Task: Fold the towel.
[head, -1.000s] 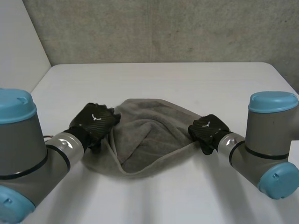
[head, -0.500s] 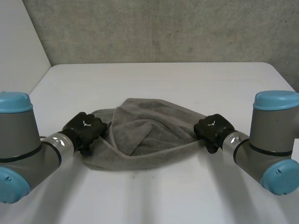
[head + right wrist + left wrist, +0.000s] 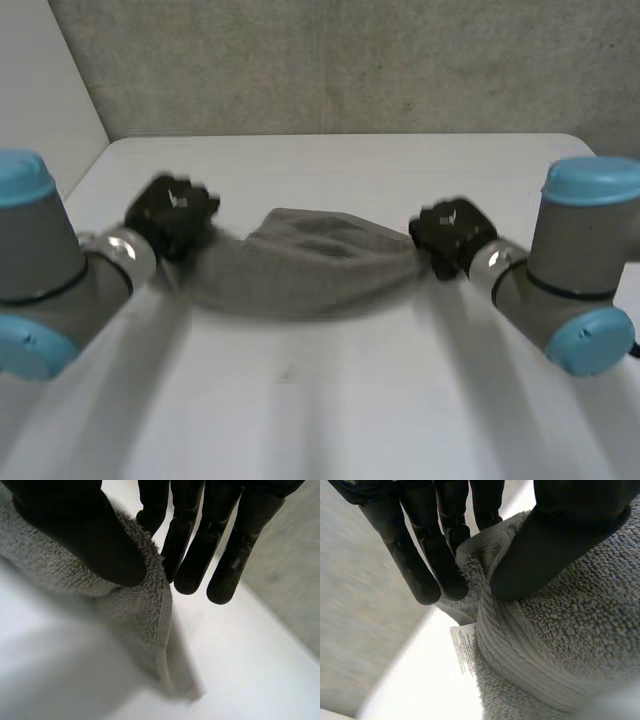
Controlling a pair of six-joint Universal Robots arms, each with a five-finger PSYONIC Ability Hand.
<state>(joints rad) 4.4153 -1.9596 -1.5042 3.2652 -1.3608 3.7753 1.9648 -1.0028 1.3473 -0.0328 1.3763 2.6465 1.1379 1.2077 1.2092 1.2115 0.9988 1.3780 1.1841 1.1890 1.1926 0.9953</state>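
Towel (image 3: 310,265) now higher, tauter, ends pinched by left hand (image 3: 170,212) and right hand (image 3: 450,232); label (image 3: 463,647) near left fingertips (image 3: 427,592).

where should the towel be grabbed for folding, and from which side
At its two ends, each from the outer side, thumb over the edge. The towel sags as a band between the left hand and right hand, both pinching it there.

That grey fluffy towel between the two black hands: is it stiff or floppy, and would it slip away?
Probably floppy: the grey terry towel sags in a curve between the black left hand and black right hand pinching its ends. Likely not slippery: its looped pile looks rough under the left thumb. Seems light: pinches alone hold it.
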